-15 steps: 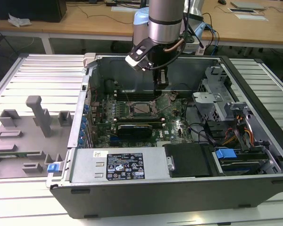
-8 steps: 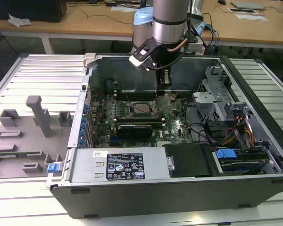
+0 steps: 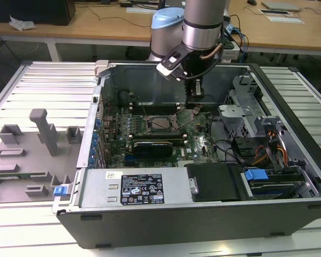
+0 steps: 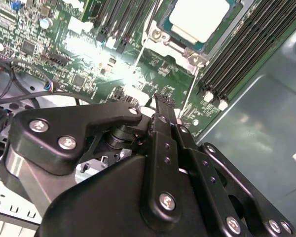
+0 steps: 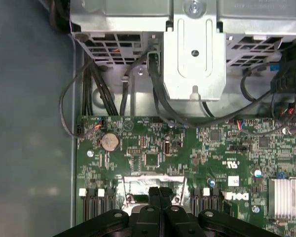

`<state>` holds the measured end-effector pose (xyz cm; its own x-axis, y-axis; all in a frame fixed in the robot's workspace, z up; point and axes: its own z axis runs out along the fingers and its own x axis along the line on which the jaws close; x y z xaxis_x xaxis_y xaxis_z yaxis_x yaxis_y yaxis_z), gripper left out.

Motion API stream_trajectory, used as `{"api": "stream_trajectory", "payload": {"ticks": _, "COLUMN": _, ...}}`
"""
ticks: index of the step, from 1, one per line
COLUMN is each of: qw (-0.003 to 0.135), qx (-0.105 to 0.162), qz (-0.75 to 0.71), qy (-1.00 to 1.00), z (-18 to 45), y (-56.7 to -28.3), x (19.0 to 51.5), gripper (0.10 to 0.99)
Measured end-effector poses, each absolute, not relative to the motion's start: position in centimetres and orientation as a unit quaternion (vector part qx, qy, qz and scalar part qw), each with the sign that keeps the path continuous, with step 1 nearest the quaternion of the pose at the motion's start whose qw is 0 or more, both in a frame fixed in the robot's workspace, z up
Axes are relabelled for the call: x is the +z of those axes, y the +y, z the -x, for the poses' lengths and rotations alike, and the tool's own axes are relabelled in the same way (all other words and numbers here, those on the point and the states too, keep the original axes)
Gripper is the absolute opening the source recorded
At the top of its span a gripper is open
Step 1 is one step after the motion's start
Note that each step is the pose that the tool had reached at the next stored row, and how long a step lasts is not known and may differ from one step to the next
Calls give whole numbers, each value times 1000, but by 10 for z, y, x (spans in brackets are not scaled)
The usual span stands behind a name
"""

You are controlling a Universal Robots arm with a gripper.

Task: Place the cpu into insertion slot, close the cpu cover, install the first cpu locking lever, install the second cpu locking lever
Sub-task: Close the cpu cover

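From where I stand the job looks partly done. The cpu [image 4: 202,17], a flat pale square with a matte metal top, already sits in the insertion slot [image 4: 180,35] on the green motherboard [image 5: 153,158]. The cpu cover [image 4: 175,48], thin bright stamped steel, seems to be still open. The locking levers [image 4: 140,49], slim wire rods, look unlatched to me, though I can't be sure. The black gripper [image 4: 160,101] hovers just beside the socket, its fingers pressed together with nothing visible between them, next to the long black RAM slots [image 4: 237,54].
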<state>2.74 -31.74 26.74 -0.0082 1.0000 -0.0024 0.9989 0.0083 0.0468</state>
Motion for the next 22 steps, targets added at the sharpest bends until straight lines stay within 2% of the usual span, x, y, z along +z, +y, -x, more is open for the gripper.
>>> {"api": "stream_trajectory", "payload": {"ticks": 12, "qw": 17, "qx": 16, "qz": -704, "qy": 710, "z": -50, "y": -317, "x": 266, "gripper": 106}}
{"api": "stream_trajectory", "payload": {"ticks": 22, "qw": 16, "qx": 12, "qz": -704, "qy": 710, "z": -58, "y": -317, "x": 248, "gripper": 106}}
